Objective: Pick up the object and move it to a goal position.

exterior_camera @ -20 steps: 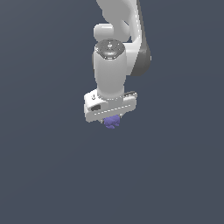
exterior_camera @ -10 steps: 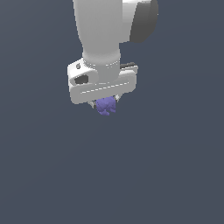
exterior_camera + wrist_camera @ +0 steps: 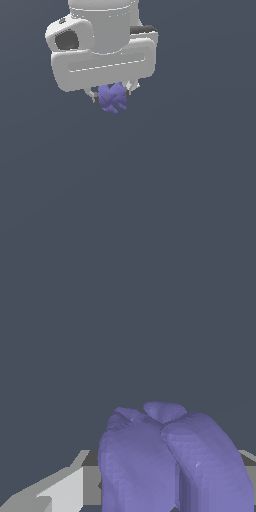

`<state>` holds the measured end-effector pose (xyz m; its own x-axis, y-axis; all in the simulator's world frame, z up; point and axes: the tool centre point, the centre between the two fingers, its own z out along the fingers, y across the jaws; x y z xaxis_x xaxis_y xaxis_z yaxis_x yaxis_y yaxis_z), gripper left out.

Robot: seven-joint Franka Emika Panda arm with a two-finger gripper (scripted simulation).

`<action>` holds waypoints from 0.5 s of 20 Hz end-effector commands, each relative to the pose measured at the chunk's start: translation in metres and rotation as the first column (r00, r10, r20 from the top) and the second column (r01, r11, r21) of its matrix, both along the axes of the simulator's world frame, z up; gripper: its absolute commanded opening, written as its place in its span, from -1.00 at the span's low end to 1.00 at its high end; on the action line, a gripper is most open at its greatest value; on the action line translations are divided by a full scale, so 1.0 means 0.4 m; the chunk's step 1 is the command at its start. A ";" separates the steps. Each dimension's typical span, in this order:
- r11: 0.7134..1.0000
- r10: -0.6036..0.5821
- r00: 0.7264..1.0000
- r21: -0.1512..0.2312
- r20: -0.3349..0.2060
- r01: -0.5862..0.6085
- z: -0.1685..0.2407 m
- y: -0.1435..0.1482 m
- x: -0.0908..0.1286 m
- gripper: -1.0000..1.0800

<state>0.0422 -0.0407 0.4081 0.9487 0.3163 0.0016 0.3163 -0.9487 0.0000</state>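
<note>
Looking at the exterior view, you have the gripper (image 3: 112, 93) high in the picture, and the purple object (image 3: 112, 97) hangs directly beneath its white body, pinched between the two short fingers (image 3: 92, 95) that show on either side of it. The fingers are clenched on the object; nothing supports it from below, only plain dark ground (image 3: 150, 190) lies under it.

Relative to the gripper, the object sits centred in the gap, bulging out below the fingertips. Its lumps run roughly along the line from the palm outward, so most of its bulk projects past the tips rather than seated deep against the palm. In the wrist view the object (image 3: 170, 461) fills the near field, with a grey finger (image 3: 60, 488) visible just beside one flank; the finger on the other side is hidden behind the lobes.

You should judge this as the carry stage: grasp made, load lifted. No goal marker shows in either view, so you cannot tell which way from the gripper the target lies. Because the hold looks to be near the fingertips, move smoothly and avoid sharp turns that could twist the lumpy shape loose.
</note>
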 end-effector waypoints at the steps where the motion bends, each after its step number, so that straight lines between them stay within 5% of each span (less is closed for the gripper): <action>1: 1.000 0.000 1.000 0.000 -0.001 0.000 0.044 -0.008 0.005 -1.00; 10: 1.000 0.000 1.000 0.000 -0.002 0.000 0.137 -0.025 0.021 -1.00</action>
<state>0.0499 -0.0500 0.4584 0.9487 0.3162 0.0007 0.3162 -0.9487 0.0001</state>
